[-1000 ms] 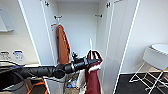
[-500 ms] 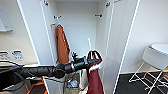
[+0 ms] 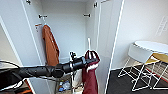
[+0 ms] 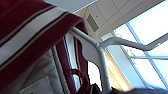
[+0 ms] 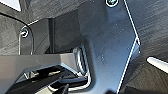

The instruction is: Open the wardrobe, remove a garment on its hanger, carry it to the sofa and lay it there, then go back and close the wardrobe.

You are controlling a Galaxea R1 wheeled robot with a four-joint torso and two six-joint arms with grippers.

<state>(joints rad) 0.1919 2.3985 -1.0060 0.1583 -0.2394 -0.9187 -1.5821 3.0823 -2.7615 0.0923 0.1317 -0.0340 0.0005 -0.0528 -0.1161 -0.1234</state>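
The white wardrobe stands open in front of me, both doors swung wide. My left arm reaches in from the left, and its gripper is shut on the white hanger at the collar of the garment. This dark maroon jacket with white trim hangs straight down in front of the wardrobe's right half. The left wrist view shows the hanger close up against a bright ceiling, with the striped maroon garment draped over its shoulder.
An orange jacket hangs inside the wardrobe at the left. The open right door stands just beside the held jacket. A round white table and wire-legged chair stand on dark floor to the right.
The whole picture has shifted a little to the left. The maroon jacket stays hanging from my left gripper, at about the same height.
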